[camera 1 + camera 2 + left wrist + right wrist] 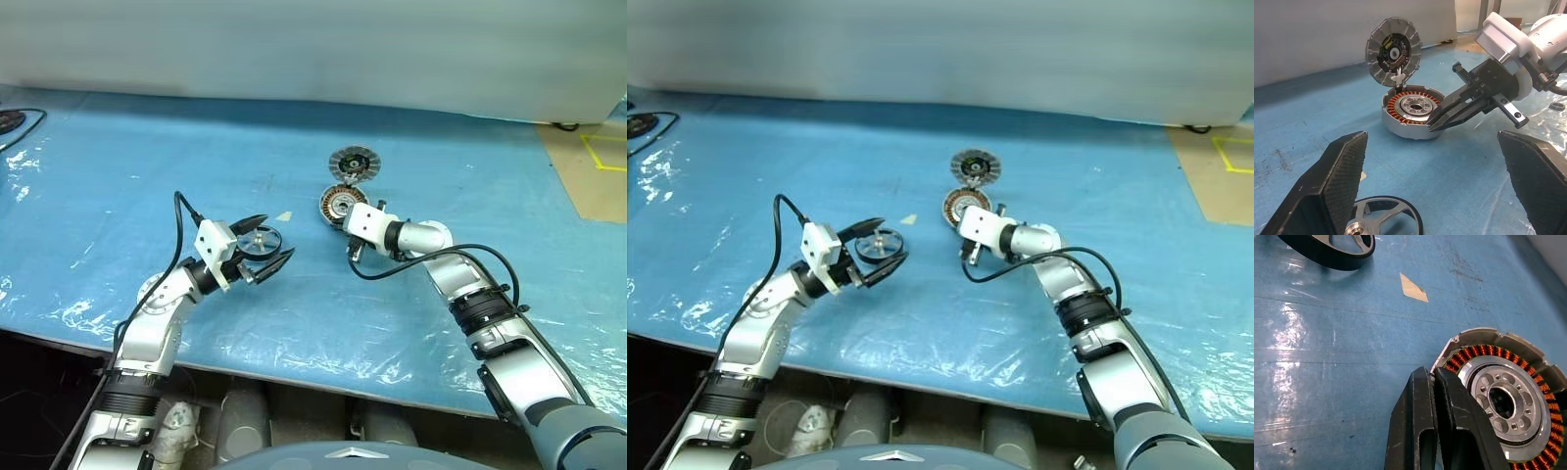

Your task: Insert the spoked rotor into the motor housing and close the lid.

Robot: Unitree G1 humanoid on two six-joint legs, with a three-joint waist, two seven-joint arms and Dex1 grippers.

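Rotor point(260, 241): lies flat on the blue-covered counter point(118, 186), left of the middle and toward the near edge, spokes and hub facing up. It sits below the two black fingers point(1337, 181) of the left hand point(265, 245). That hand is spread wide, both fingers well above the rim; no contact with the rotor can be made out.

Housing point(1411, 108): stands on the counter near the middle, right of the rotor and a little farther from the near edge, well apart from it. Copper windings ring a pale metal centre with a dark bore, and the top is uncovered.

Lid point(1394, 51): raised on edge at the far side of the housing, joined to it at the rim, its ribbed face and dark centre with small yellow-green marks turned toward the left wrist camera.

Right hand point(1437, 122): fingers pressed together with nothing between them. The tips rest at the near rim of the housing, on the side facing the rotor; whether they touch the rim cannot be told.

A small tan scrap point(1413, 289) lies on the counter between rotor and housing. A black cable point(20, 127) lies at the far left corner.
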